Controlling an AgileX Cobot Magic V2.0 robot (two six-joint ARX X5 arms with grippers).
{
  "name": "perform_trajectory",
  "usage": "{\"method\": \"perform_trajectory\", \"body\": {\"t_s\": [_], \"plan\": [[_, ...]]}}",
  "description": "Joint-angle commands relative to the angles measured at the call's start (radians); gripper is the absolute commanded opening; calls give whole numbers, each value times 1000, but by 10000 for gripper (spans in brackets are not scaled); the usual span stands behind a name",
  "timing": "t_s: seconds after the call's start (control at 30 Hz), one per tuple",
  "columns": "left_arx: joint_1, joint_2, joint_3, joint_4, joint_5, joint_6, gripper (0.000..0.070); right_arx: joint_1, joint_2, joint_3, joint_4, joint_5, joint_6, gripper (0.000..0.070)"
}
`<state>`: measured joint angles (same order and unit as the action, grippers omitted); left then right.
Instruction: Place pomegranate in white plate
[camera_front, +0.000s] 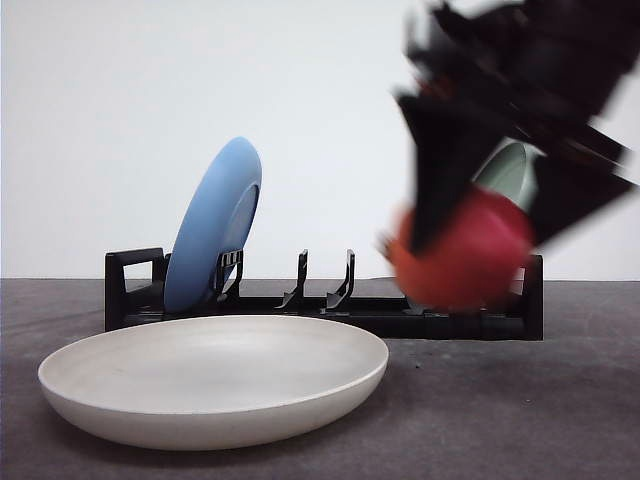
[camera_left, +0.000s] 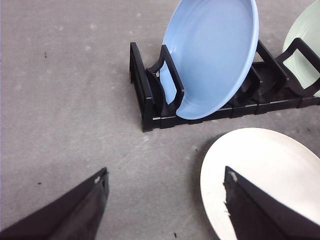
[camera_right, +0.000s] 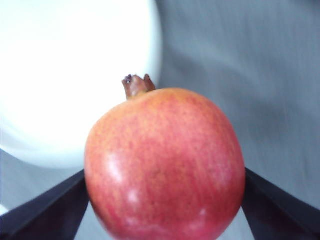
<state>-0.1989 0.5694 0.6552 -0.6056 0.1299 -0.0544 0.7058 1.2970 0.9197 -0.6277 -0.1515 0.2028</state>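
The white plate (camera_front: 213, 385) lies flat on the table (camera_front: 560, 410) in front of the black dish rack (camera_front: 330, 300), well left of the airborne right gripper (camera_front: 455, 240), which is clenched on the pomegranate (camera_front: 462, 250). The carry should centre the fruit over the plate and descend low before release, preventing rolling. The left gripper (camera_left: 165, 210) hangs released, jaws apart.

In the front view, the right end effector (camera_front: 455, 240) and pomegranate (camera_front: 465, 252) are smeared by motion blur. The green plate (camera_front: 512, 172) is mostly hidden behind them. The white plate (camera_left: 260, 172) is cut off in the left wrist view.
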Motion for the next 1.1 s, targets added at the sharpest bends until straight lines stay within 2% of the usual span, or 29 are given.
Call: {"method": "perform_trajectory", "body": {"t_s": [0.0,0.17,0.6,1.07], "plan": [[-1,5,4,8,2,-7,421,22,11,13,60,-23,-46,521],[-2,5,4,8,2,-8,422,66,51,13,195,-60,-56,521],[-2,5,4,7,2,-8,422,179,278,14,458,-58,-60,521],[-1,5,4,7,2,-8,422,192,364,14,504,-50,-61,523]]}}
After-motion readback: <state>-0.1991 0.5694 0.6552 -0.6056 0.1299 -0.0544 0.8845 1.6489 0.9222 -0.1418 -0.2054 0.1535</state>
